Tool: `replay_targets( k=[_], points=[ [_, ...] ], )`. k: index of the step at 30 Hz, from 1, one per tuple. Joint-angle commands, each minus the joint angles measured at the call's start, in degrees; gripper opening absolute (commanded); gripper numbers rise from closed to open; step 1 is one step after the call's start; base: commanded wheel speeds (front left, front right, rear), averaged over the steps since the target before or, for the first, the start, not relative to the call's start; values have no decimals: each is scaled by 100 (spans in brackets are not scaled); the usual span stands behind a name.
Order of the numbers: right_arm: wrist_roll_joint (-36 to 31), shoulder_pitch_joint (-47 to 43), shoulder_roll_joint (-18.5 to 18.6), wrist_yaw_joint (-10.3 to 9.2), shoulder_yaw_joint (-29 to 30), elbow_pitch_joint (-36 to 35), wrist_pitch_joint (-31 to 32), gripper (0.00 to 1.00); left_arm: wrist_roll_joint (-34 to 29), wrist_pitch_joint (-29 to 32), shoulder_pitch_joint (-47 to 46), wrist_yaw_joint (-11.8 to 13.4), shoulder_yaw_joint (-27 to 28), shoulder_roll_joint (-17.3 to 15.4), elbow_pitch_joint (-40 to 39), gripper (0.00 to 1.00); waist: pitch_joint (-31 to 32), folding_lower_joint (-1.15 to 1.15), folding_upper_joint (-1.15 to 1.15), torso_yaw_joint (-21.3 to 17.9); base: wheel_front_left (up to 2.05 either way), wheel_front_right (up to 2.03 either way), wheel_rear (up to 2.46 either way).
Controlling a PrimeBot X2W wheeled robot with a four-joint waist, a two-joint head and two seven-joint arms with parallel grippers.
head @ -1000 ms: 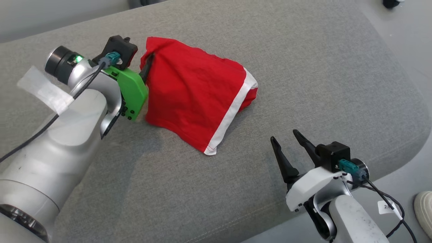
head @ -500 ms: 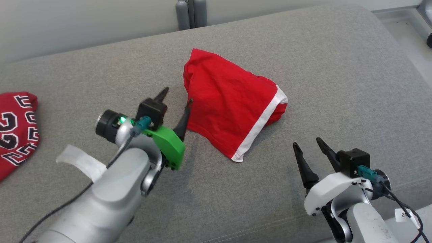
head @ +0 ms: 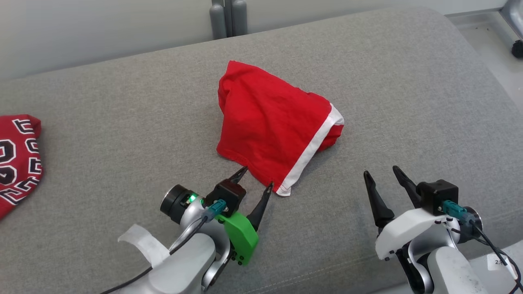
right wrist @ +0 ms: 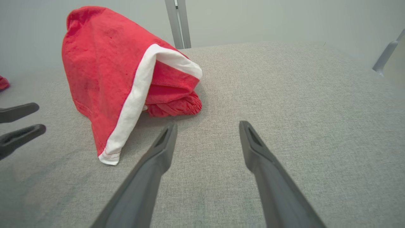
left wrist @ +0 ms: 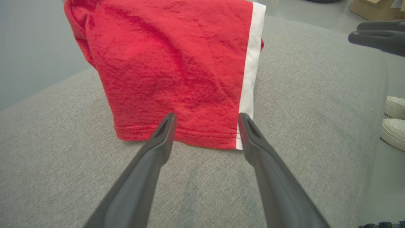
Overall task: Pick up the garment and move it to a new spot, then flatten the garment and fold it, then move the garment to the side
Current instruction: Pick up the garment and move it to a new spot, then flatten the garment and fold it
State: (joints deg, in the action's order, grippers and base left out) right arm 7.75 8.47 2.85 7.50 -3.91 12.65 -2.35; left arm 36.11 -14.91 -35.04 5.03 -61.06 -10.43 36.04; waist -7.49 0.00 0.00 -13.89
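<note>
The garment (head: pixel 269 122) is a pair of red shorts with a white side stripe, bunched into a peaked heap in the middle of the grey cushion (head: pixel 367 81). My left gripper (head: pixel 256 178) is open just in front of its near hem, fingertips close to the white corner, nothing between them. From the left wrist the garment (left wrist: pixel 177 69) shows with the hem (left wrist: pixel 177 134) beyond the left gripper (left wrist: pixel 205 117). My right gripper (head: pixel 381 173) stands open to the right of the garment, apart from it. Its wrist view has the garment (right wrist: pixel 110 72) at upper left and the right gripper (right wrist: pixel 207 125) over bare cushion.
A second red garment with black-and-white lettering (head: pixel 16 155) lies at the cushion's far left. Grey metal posts (head: pixel 226 18) stand behind the cushion. White shoes (left wrist: pixel 394 122) sit on the floor past the cushion's right edge.
My left gripper has left the garment's left edge and drawn back to its near hem. The garment has settled into a heap. The head camera shifted; the right gripper barely moved.
</note>
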Motion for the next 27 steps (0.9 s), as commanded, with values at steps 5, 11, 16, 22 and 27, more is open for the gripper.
replay_targets(
  k=[5,11,16,22,27],
  points=[
    [83,68,8,-2,7,-37,-47,100,-187,81,-292,-143,-206,173,397,100,-374,0,0,-341,0,0,0],
    [117,144,6,-2,22,0,-138,100,-226,149,-496,-209,-316,378,879,100,-598,0,0,-518,0,0,0],
    [152,229,7,-2,16,37,-197,100,-154,236,-589,-86,-297,514,1309,100,-747,0,0,-606,0,0,0],
    [160,259,7,-2,44,86,-245,100,-7,312,-614,26,-217,600,1749,0,-814,0,0,-599,0,0,0],
    [139,222,8,-2,42,148,-259,100,149,152,-582,111,-36,628,1840,0,-699,0,0,-486,0,0,0]
  ],
)
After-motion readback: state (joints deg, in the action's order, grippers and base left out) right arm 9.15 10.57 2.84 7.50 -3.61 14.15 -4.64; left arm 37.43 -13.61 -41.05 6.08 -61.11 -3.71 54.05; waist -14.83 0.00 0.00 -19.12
